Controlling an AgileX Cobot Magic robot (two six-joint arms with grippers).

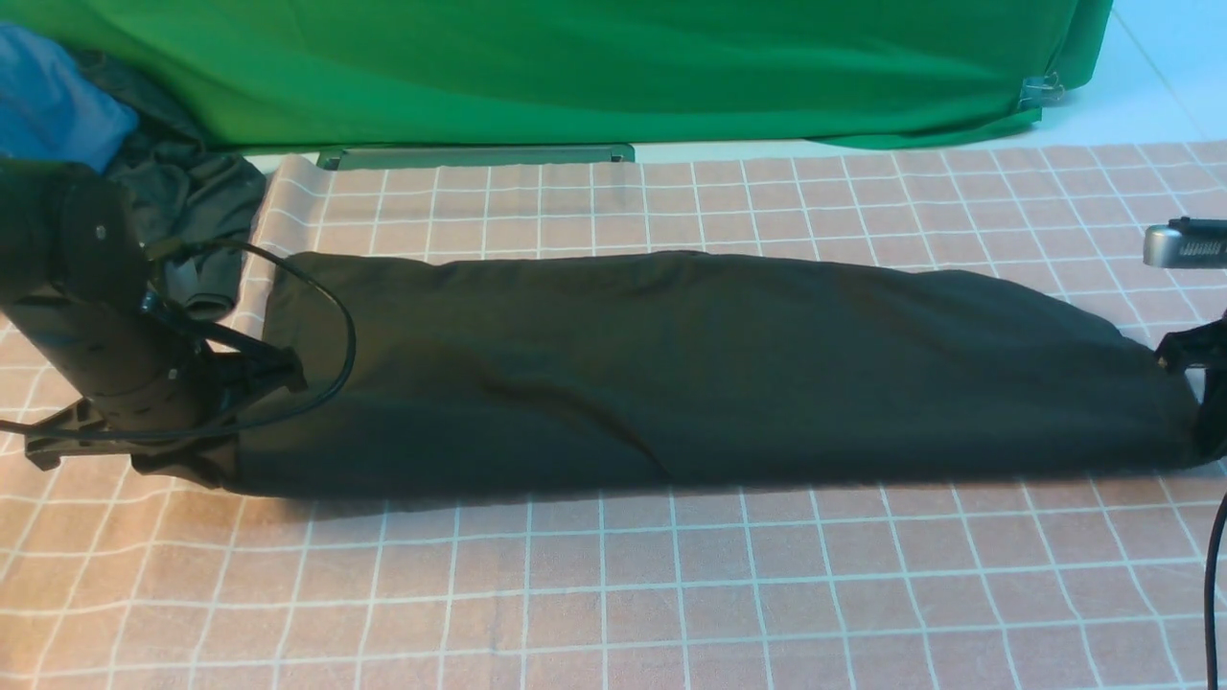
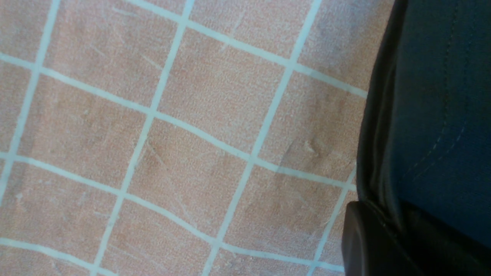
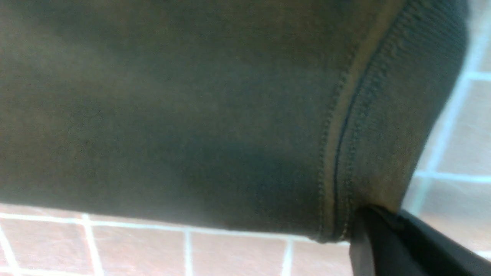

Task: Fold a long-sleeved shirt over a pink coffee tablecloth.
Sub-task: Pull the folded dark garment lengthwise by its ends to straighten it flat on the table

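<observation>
The long-sleeved shirt point(image 1: 671, 374) lies folded into a long black band running left to right across the pink coffee tablecloth point(image 1: 613, 594). At the band's left end my left gripper point(image 1: 216, 465) is shut on the layered shirt edge point(image 2: 441, 115), low over the tablecloth point(image 2: 172, 153). At the right end my right gripper point(image 1: 1193, 383) is shut on the shirt's ribbed hem point(image 3: 402, 96), pinching it at the corner point(image 3: 383, 214). The chest print is hidden.
A green cloth point(image 1: 575, 67) hangs along the back, held by a metal clip point(image 1: 1040, 91). A blue garment point(image 1: 48, 96) and a dark grey garment point(image 1: 182, 192) lie at the back left. A cable point(image 1: 335, 326) loops from the left arm over the shirt.
</observation>
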